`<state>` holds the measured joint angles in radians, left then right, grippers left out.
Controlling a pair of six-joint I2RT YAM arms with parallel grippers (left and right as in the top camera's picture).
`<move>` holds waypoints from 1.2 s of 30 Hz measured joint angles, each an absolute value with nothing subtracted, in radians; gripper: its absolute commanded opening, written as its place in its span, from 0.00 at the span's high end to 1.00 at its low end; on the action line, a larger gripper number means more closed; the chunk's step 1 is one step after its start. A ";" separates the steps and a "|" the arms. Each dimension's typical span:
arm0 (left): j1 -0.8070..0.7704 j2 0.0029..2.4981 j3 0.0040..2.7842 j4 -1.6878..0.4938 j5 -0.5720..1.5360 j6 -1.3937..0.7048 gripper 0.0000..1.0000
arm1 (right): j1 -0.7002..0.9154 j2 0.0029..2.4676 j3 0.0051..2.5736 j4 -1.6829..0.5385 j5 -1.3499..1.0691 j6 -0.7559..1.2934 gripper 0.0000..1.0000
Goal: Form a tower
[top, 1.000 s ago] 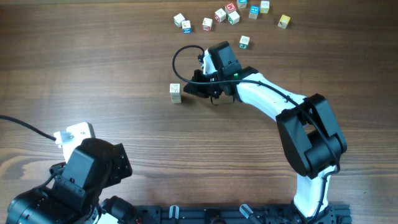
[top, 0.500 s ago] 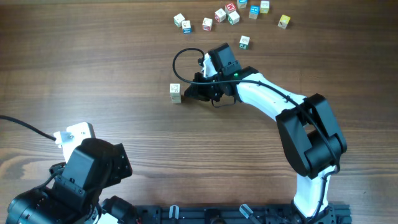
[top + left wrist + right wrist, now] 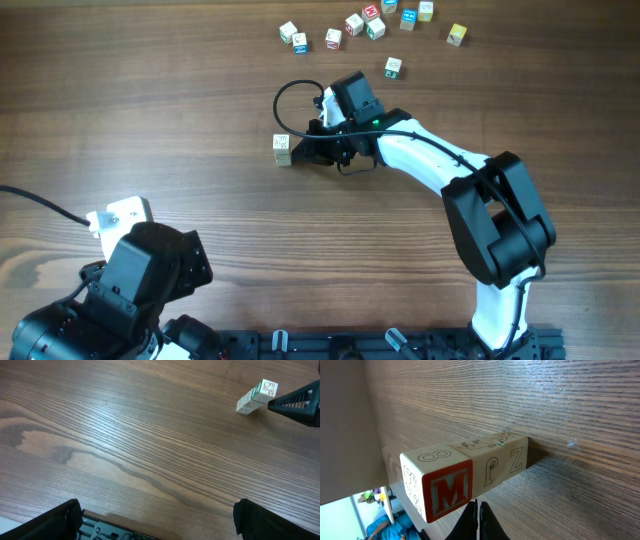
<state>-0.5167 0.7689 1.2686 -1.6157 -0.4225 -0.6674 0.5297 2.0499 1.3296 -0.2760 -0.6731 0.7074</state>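
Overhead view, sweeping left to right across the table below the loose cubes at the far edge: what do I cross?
First the left arm → the tower → right gripper, jaws shut → right arm's white link → black elbow.

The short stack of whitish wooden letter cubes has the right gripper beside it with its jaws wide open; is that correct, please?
Not quite. The right gripper is beside the short stack of whitish wooden letter cubes, but it is shut, not wide open: the right wrist view shows it closed tight just in front of the stack.
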 measured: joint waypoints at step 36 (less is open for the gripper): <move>-0.517 0.769 1.269 -1.616 -0.422 -0.667 0.00 | 0.534 2.050 1.330 -0.265 -0.673 0.708 0.96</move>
<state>-0.5167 0.7692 1.2686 -1.6157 -0.4225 -0.6674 0.5343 2.0499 1.3296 -0.2649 -0.6727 0.7078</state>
